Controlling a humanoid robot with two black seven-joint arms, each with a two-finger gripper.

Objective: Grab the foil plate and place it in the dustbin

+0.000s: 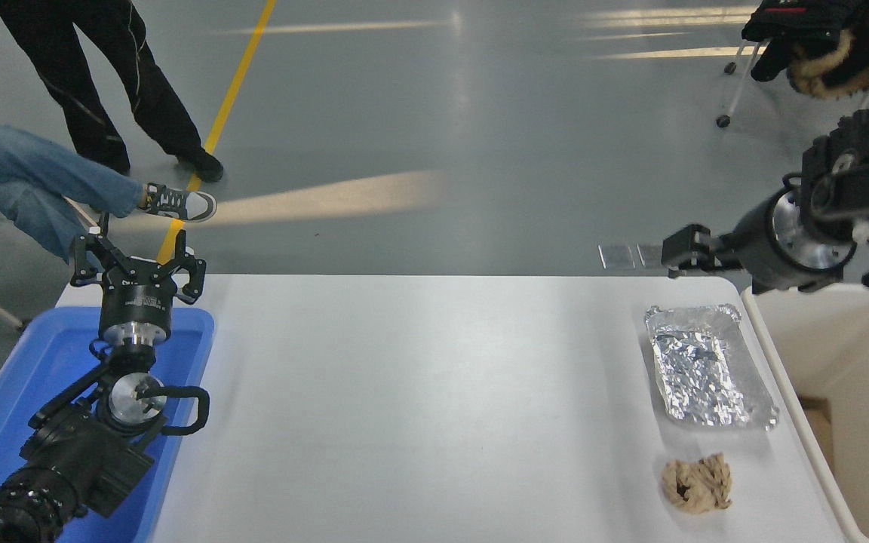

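One foil plate (708,367) empty beside dustbin (857,392), right hand (687,255) grip unclear, left hand (137,265) spread wide.

Bright, even overhead light fills the scene. Pale streaks of glare lie on the grey floor (419,113) beyond the white table (434,407), whose top looks slightly washed out. Shadows on the table are soft and faint. Focus is sharp.

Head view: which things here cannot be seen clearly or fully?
- Right gripper: seen end-on, its own body hides whether it is open.
- Dustbin: cut off by the right and bottom edges; its near wall hides most of the bottom.
- Blue tray: partly covered by the parked left arm.
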